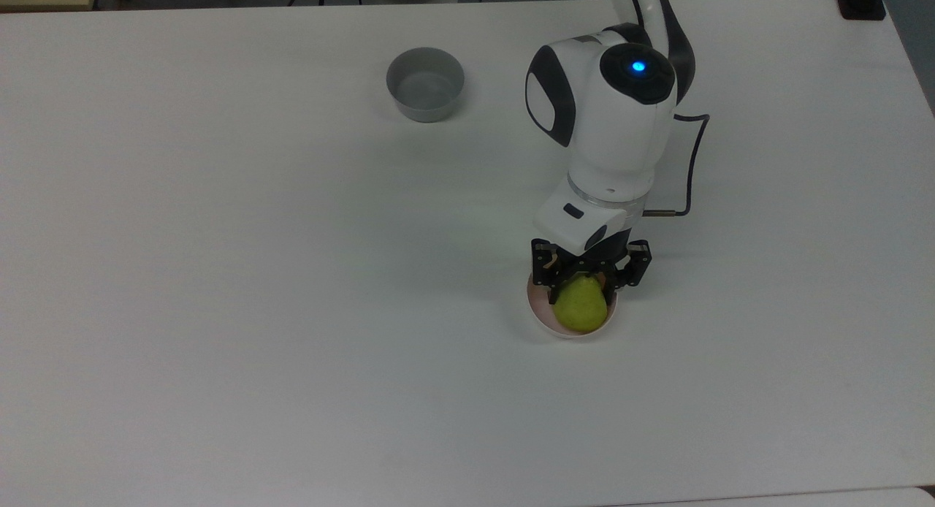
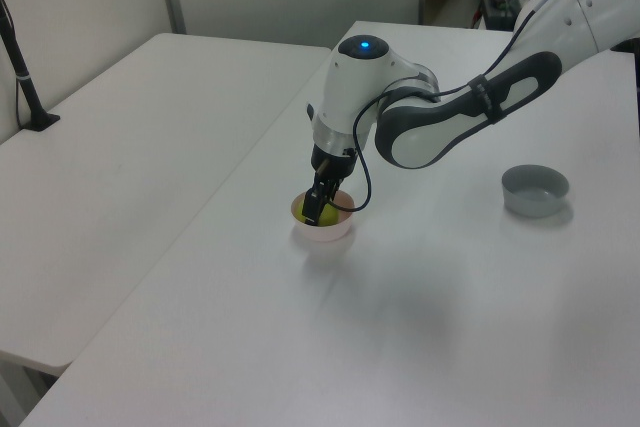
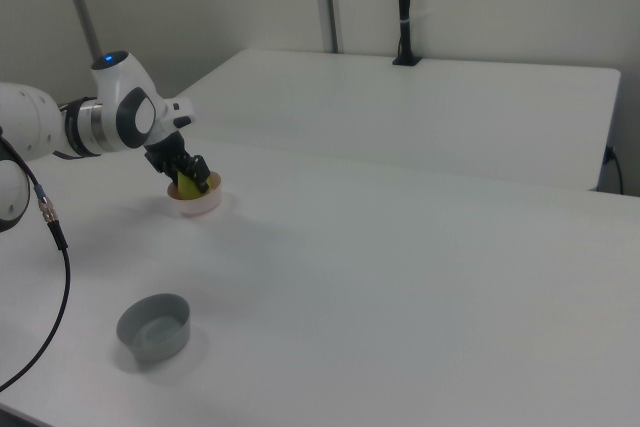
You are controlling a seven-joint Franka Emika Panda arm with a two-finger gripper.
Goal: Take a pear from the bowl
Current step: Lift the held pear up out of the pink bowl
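End effector [image 1: 582, 294] down in bowl [image 1: 537, 313], fingers narrow either side of pear [image 1: 581, 308]; grip prob. set, lift not yet done.

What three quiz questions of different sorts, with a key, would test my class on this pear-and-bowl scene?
1. True or false: the pear lies in the grey bowl.
2. Where are the fingers? A) over the grey bowl B) at the pear's sides in the pink bowl C) on bare table
3. How many bowls are on the table?

Key: 1 false; 2 B; 3 two.
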